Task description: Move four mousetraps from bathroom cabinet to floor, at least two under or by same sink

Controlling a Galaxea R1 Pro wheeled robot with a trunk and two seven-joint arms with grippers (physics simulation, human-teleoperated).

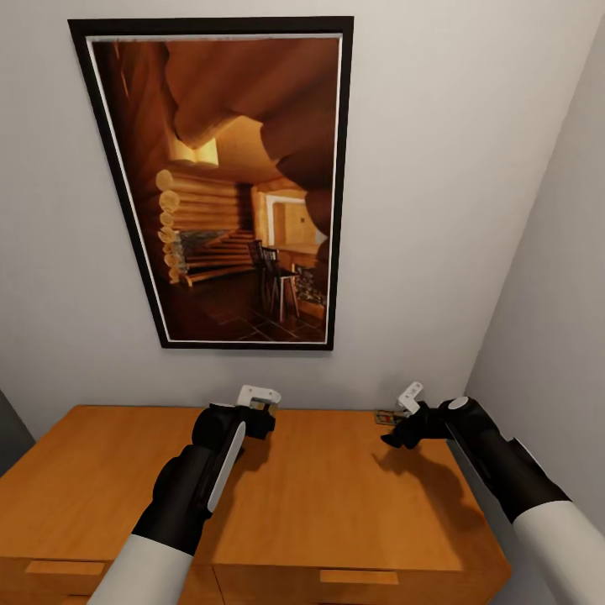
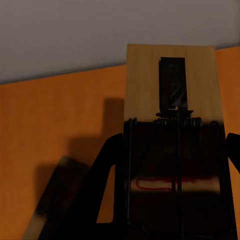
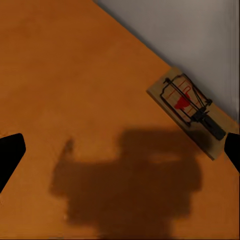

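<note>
- Pick-up step: left gripper (image 1: 262, 409) pinches one mousetrap (image 2: 172, 125), lifted above the cabinet (image 1: 336, 496) at centre frame.
- Right gripper (image 1: 395, 437), jaws spread, hovers near a second mousetrap (image 3: 192, 111) by the wall; next, probably lower and close.

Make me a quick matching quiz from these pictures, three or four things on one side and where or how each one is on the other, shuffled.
Things:
1. left end effector
2. right end effector
3. framed picture
4. mousetrap by the wall

States:
A. hangs on the wall above the cabinet
B. lies flat on the cabinet top
C. shut on a mousetrap
D. open, holding nothing

Pairs: 1-C, 2-D, 3-A, 4-B
</note>
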